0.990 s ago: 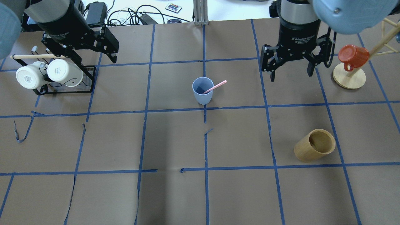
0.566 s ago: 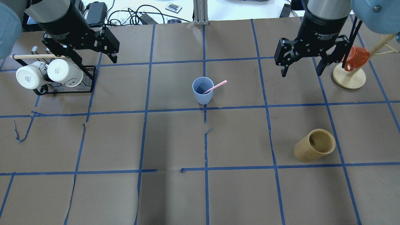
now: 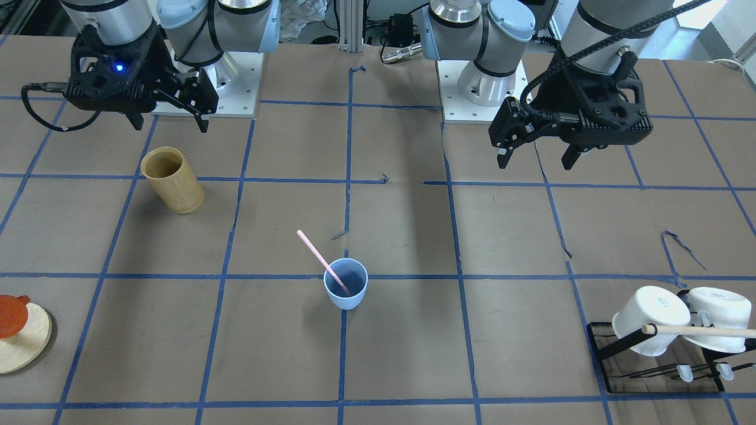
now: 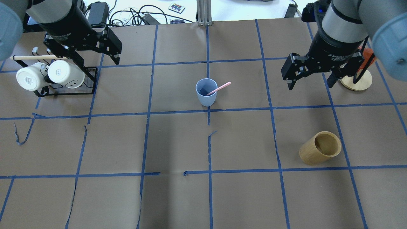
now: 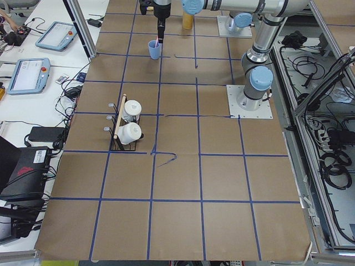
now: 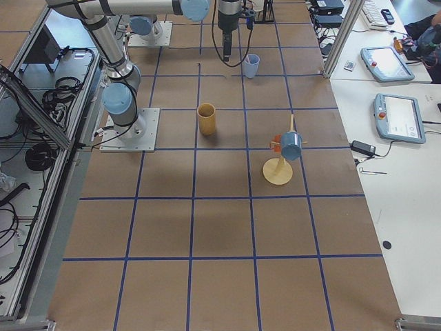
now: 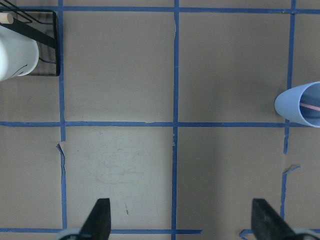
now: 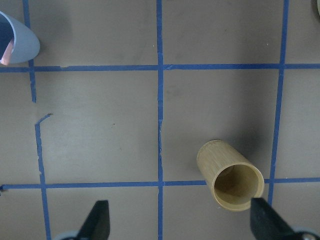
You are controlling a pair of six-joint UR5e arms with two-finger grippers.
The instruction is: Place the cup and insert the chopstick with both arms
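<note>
Cup [image 4: 206,93] stands upright mid-tabletop, slightly toward the edge away from the robot, chopstick [image 4: 219,88] leaning inside it, left gripper [image 3: 536,159] and right gripper [image 4: 311,83] both spread open, empty, well apart: insertion looks done, next move just needs arms parked clear.

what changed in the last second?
The right claw, open and empty, swung further to the robot's right, away from the cup; in the overhead view it now overlaps the red mug. Unchanged: left claw open, chopstick leaning in the cup.
</note>
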